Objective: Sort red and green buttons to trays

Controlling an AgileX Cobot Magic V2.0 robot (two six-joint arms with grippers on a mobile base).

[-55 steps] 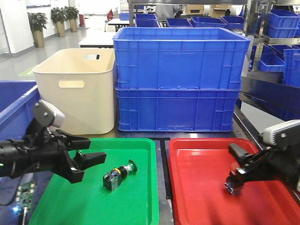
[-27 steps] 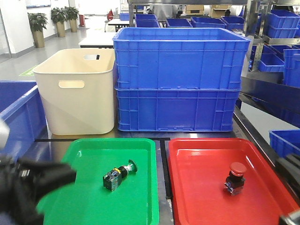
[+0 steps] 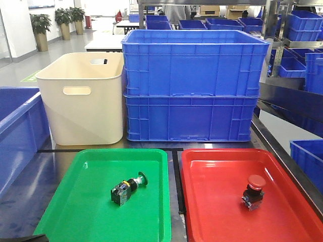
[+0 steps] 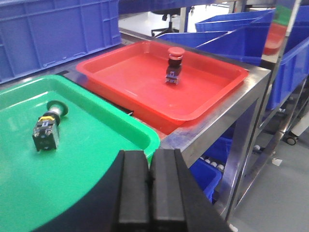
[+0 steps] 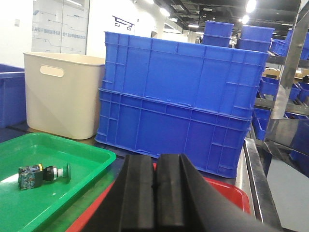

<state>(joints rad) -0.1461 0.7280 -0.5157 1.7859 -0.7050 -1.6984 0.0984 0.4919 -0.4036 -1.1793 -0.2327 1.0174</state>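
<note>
Surface point(image 3: 176, 151): dark, with a metal frame seen from the left wrist view.
Far edge of the surface: two stacked blue crates point(image 3: 194, 85) are set beside a beige bin point(image 3: 83, 101).
Left edge: another blue crate point(image 3: 17, 131) is seen.
Background: metal shelving point(image 3: 282, 30) is loaded with more blue crates.
Far left: potted plants point(image 3: 55, 22) are lined along a white wall.
Floor: grey and glossy.
Light: ceiling lamps point(image 5: 248, 7) are seen overhead.

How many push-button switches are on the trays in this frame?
2. The green button lies on its side in the green tray; the red button stands upright in the red tray. None looks hidden.
</note>
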